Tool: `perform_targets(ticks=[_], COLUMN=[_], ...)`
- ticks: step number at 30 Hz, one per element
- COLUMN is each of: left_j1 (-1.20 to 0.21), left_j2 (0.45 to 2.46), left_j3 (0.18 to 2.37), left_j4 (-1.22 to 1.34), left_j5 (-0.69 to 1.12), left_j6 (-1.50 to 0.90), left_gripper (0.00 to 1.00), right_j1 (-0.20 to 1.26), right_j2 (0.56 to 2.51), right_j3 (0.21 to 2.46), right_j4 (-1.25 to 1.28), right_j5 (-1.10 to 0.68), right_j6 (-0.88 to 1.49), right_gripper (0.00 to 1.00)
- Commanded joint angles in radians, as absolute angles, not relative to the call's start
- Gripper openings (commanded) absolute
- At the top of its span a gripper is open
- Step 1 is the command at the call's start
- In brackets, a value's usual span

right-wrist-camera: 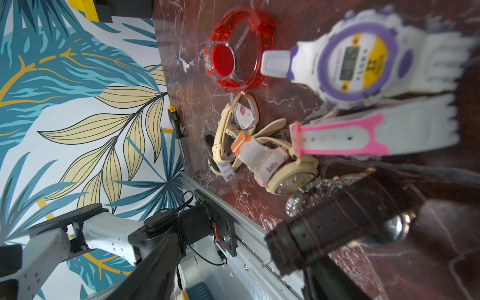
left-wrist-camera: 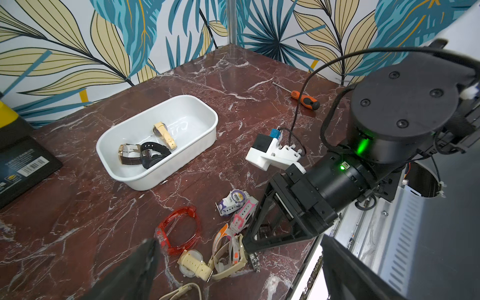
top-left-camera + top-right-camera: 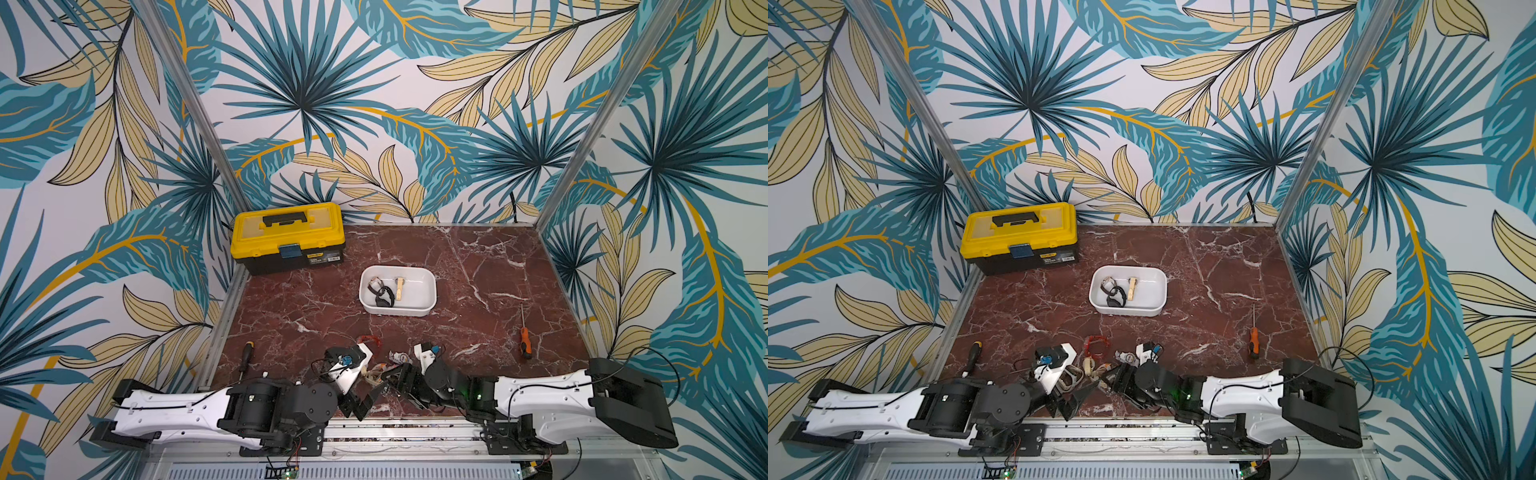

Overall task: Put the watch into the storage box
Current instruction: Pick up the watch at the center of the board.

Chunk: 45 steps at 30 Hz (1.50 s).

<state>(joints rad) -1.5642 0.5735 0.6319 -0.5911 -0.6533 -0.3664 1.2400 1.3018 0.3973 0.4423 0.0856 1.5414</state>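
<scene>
In both top views the arms are hiding most loose watches at the near edge of the table; the storage box is sitting mid-table. In the left wrist view the left gripper is gaping wide, the right gripper screening its contents. In the right wrist view the brown-strapped watch is lying blurred between parted, unclamped fingers, strap end pointing toward the near rail.

Yellow toolbox, orange screwdriver, black screwdriver, marble tabletop
</scene>
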Motion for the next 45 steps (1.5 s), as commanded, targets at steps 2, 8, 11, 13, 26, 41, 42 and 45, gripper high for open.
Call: perform_targets(ticks=[2, 8, 11, 13, 26, 41, 42, 45], left_j1=[-1.583, -1.648, -1.661, -1.663, -1.664, -1.666, -1.666, -1.665], left_j2=[0.574, 0.558, 0.549, 0.546, 0.55, 0.551, 0.551, 0.551], left_j3=[0.607, 0.583, 0.583, 0.586, 0.594, 0.594, 0.594, 0.595], left_j4=[-0.556, -0.554, -0.566, -0.578, -0.623, -0.626, -0.627, -0.629], left_j5=[-0.68, -0.673, -0.673, -0.673, -0.689, -0.696, -0.696, -0.699], left_j6=[-0.343, -0.336, -0.34, -0.345, -0.382, -0.387, -0.387, -0.389], left_gripper=[1.0, 1.0, 1.0, 1.0, 0.99, 0.99, 0.99, 0.99], right_j1=[1.247, 1.247, 1.247, 1.248, 1.247, 1.246, 1.246, 1.246], right_j2=[1.302, 1.306, 1.306, 1.304, 1.283, 1.213, 1.214, 1.227], right_j3=[0.394, 0.399, 0.394, 0.396, 0.41, 0.463, 0.461, 0.462], right_j4=[0.396, 0.366, 0.363, 0.355, 0.3, 0.125, 0.135, 0.148], right_j5=[0.121, 0.137, 0.143, 0.145, 0.174, 0.187, 0.187, 0.176], right_j6=[1.542, 1.537, 1.545, 1.545, 1.542, 1.486, 1.484, 1.478], right_gripper=[0.72, 0.69, 0.65, 0.64, 0.47, 0.19, 0.19, 0.18])
